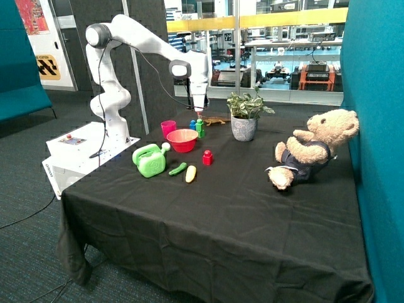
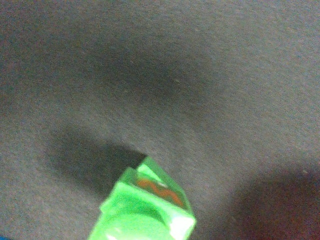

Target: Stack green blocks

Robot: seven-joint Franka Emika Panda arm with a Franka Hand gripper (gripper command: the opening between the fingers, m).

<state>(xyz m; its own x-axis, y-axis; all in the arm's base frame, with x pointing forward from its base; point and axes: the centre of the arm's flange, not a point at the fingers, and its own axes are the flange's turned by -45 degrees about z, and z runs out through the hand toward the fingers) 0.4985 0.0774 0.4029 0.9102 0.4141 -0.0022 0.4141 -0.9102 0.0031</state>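
The green blocks [image 1: 200,128] stand one on the other just behind the red bowl [image 1: 182,139], beside a blue brick [image 1: 192,124]; the wrist view shows only one green block, cut off at the frame edge. The gripper [image 1: 199,111] hangs right above them, its fingers too small to judge, so I cannot tell their state.

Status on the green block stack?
Looks nearly done or done: in the outside view the green blocks stand one on the other behind the red bowl, beside the blue block. The gripper hangs right above the stack; whether it grips the top block can't be told. The wrist view shows one green block close up. Left: retreat.
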